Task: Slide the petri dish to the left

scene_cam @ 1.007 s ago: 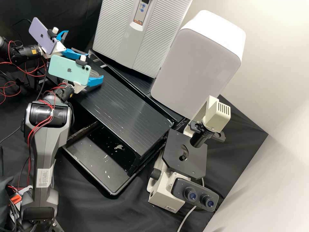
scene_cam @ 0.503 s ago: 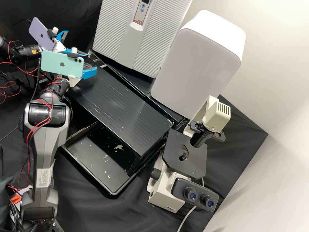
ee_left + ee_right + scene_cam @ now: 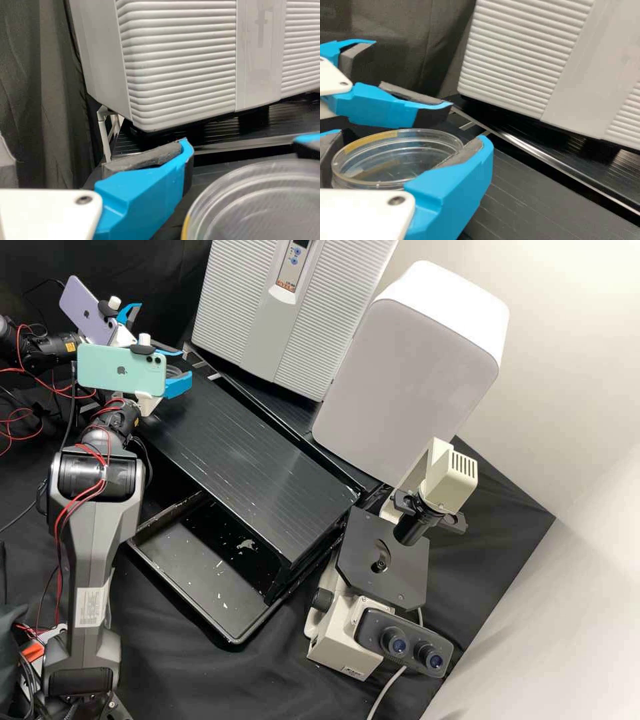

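Observation:
The clear petri dish with a yellow strip on its rim sits at the back left corner of the black ribbed platform. My right gripper, the arm with the mint phone, is shut on the dish, one pad on each side of its rim. My left gripper, under the purple phone, stands open just beyond the dish, with nothing between its fingers. In the left wrist view its blue finger lies beside the dish, and another blue fingertip shows at the edge.
A white ribbed machine stands right behind the platform's back edge. A tall white box and a microscope stand to the right. A shallow black tray lies in front of the platform.
My right gripper has moved left along the platform with the petri dish, ending close to the left gripper. The left arm has stayed where it was.

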Controlling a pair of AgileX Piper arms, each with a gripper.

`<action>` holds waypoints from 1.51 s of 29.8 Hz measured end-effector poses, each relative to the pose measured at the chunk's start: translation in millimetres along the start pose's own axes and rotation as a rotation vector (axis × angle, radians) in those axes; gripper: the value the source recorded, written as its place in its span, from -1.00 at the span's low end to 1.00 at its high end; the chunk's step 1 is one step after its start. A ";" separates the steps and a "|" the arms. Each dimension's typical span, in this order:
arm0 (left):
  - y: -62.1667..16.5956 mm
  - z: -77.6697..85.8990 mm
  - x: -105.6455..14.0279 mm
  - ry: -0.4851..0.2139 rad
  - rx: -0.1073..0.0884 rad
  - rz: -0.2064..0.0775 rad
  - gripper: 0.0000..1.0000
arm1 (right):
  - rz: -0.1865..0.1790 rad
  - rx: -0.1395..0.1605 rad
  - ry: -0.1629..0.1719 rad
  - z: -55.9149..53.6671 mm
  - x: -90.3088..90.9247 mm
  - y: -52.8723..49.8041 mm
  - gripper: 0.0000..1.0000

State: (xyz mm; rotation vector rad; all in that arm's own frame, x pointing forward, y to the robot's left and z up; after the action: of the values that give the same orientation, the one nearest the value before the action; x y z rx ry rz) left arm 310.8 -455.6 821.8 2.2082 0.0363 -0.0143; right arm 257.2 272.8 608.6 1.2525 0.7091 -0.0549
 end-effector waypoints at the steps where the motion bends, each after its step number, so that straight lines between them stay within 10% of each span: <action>1: 0.0 0.0 0.0 0.000 0.000 0.000 1.00 | -0.008 -0.002 -0.005 1.4 1.9 -3.2 -1.00; 22: 0.0 0.0 0.0 0.000 0.000 0.000 1.00 | -0.031 0.040 -0.040 12.5 22.5 -19.9 -1.00; 23: 0.0 0.0 0.0 0.000 0.000 0.000 1.00 | -0.032 0.042 -0.040 12.7 22.6 -20.4 1.00; 45: 0.0 0.0 0.0 0.000 0.000 0.000 1.00 | -0.018 0.035 -0.061 17.2 26.1 -20.0 1.00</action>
State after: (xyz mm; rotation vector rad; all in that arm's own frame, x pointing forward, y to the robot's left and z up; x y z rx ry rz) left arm 310.8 -455.6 821.8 2.2082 0.0363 -0.0143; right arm 277.5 259.6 580.4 1.2731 0.6692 -0.1206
